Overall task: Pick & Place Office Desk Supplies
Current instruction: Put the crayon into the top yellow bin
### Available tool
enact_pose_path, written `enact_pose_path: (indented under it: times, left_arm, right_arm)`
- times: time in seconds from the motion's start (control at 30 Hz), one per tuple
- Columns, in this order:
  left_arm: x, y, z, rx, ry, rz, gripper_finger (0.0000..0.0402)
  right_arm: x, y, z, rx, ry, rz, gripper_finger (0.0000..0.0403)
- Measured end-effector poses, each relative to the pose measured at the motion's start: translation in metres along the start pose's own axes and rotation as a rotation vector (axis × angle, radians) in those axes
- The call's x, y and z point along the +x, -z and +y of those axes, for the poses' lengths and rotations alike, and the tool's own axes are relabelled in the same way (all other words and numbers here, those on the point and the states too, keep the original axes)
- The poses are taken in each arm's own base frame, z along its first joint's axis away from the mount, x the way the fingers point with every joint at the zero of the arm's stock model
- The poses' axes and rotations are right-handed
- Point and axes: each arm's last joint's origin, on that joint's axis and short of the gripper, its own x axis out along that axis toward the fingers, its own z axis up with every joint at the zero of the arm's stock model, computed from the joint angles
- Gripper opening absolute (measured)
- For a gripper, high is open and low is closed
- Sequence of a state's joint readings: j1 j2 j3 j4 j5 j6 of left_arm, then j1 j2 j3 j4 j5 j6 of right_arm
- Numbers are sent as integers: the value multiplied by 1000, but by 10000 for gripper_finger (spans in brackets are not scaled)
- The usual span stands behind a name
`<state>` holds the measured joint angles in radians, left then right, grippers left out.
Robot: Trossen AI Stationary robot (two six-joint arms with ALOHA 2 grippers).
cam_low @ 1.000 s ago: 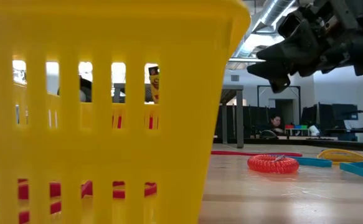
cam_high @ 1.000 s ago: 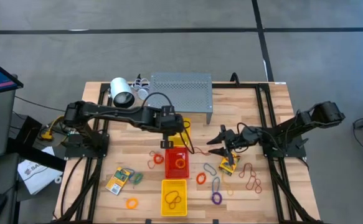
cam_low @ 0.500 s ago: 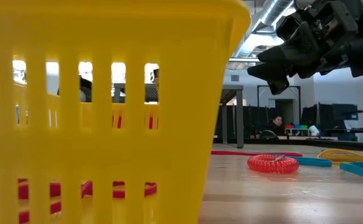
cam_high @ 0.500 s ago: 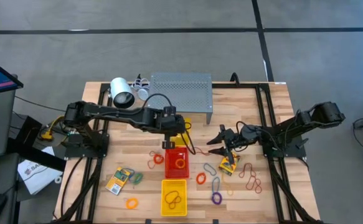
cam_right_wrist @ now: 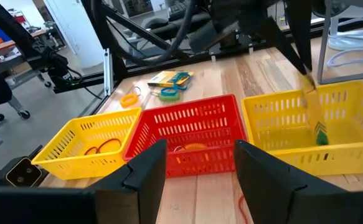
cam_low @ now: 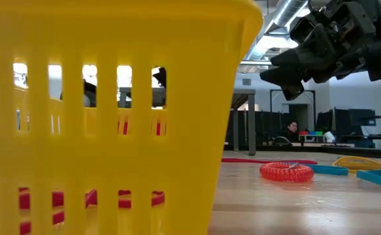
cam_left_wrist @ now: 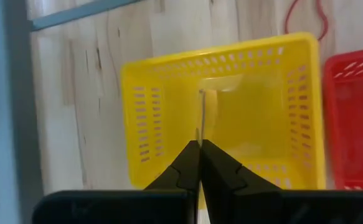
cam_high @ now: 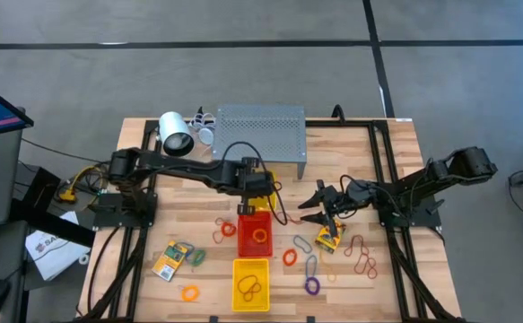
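Wooden table: red tray holds orange ring.

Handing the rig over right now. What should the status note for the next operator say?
Left tool: shut on a packet, over the back yellow tray.
Right tool: open, hovering beside the red tray.
Done: bands in the red tray and the front yellow tray.
Left: two more packets and loose bands on the table.
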<state>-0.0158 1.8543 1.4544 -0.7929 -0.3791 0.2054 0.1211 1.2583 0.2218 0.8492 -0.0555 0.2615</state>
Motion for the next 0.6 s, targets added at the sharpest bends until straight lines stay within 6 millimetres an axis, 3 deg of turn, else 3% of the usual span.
enact_pose_path:
  times: [0.23, 0.6]
  left_arm:
    - [-3, -1, 1, -9, -5, -15, 4]
    - [-11, -1, 4, -22, 5, -43, 39]
  right_arm:
    - [0, 1, 0, -7, 2, 6, 182]
    - [0, 1, 0, -7, 3, 10, 182]
